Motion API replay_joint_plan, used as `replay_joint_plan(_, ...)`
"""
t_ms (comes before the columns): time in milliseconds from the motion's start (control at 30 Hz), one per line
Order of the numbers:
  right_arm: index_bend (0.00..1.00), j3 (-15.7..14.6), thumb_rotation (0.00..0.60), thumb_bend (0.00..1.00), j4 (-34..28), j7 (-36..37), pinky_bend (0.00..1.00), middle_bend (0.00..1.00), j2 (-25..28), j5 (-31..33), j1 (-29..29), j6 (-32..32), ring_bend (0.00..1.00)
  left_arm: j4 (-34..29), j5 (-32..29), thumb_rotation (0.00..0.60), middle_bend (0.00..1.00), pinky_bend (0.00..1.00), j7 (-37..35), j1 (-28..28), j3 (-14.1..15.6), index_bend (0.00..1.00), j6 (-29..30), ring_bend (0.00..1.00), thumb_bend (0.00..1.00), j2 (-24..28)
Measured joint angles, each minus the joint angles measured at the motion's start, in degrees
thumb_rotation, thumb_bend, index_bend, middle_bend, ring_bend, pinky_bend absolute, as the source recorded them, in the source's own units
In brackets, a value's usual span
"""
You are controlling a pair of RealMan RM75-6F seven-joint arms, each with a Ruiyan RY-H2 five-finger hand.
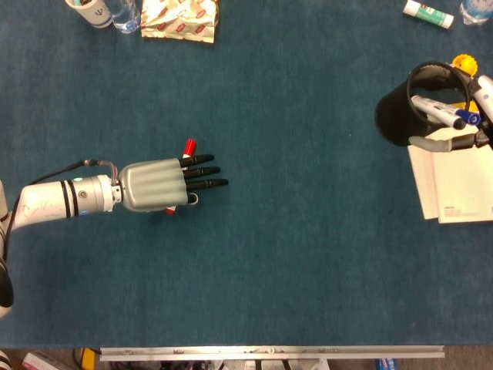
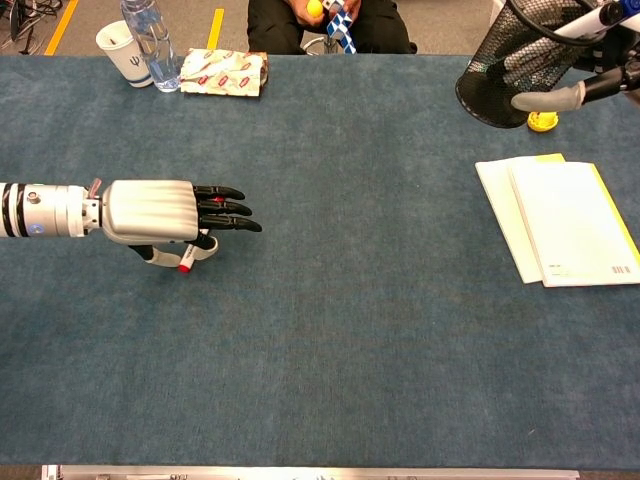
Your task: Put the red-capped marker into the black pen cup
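Observation:
The red-capped marker (image 1: 189, 145) lies crosswise under my left hand (image 1: 158, 186), its red cap poking out past the fingers and its other end (image 2: 184, 267) showing below the palm. The thumb curls under it and the fingers stretch out flat, so the hand grips the marker just above the blue table. At the far right my right hand (image 1: 443, 141) holds the black pen cup (image 1: 400, 116), a mesh cup (image 2: 505, 60) tilted with its mouth toward the hand. Blue-capped markers (image 1: 443, 114) stick out of it.
White booklets (image 2: 560, 220) lie below the cup on the right. A paper cup (image 2: 120, 52), a water bottle (image 2: 148, 40) and a snack packet (image 2: 222, 72) sit at the far left edge. A small yellow object (image 2: 541, 121) is behind the pen cup.

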Motion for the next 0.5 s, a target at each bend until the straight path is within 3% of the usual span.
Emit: replay_joint_plan(500,0.44,-0.1,0.600,0.31,0.2,0.8,0.25,0.39,0.3,-0.3,-0.4,0.2,0.28,-1.3,-0.9,0.600,0.00,0.01,1.6,-0.3,0.1,0.55,-2.0,0.00,0.25,-0.3)
